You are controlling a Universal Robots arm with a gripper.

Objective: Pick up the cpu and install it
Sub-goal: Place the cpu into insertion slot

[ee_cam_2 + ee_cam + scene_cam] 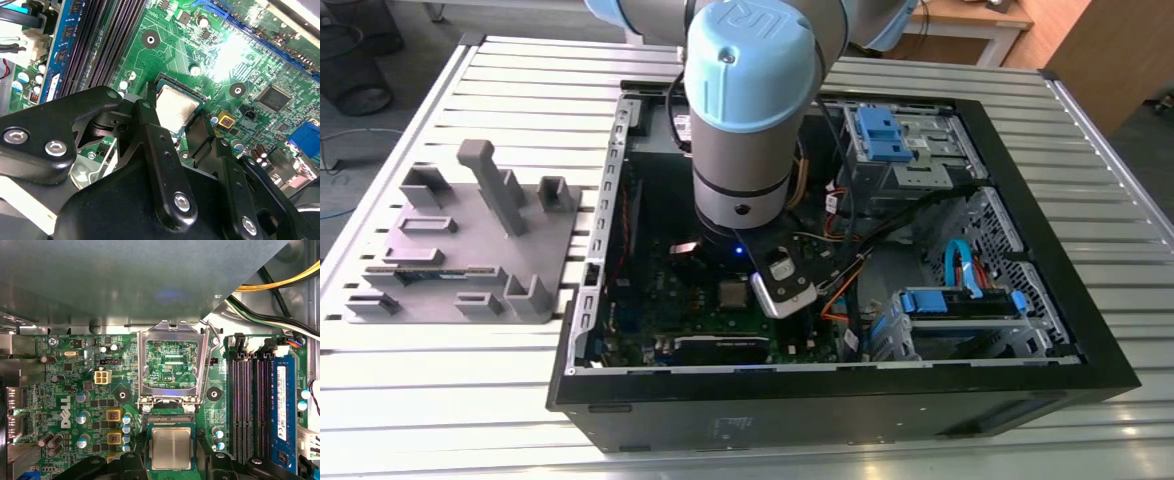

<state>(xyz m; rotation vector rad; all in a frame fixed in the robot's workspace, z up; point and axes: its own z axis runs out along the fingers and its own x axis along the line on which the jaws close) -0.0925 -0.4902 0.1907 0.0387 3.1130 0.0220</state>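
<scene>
just over the open socket point(171, 419) on the green motherboard point(75, 390), the cpu point(171, 447) lies flat between the tips of the closed pincer point(173, 460); likely light, stiff, slick-topped, fragile underneath: grip opposite edges.

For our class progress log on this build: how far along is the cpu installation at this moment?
Done: the cpu has been brought to its socket on the green motherboard. In hand: the gripper hangs close over the chip and grips it. Left: the metal socket frame stands hinged open beside the chip, its lever raised; the cpu has yet to be seated and clamped.
</scene>
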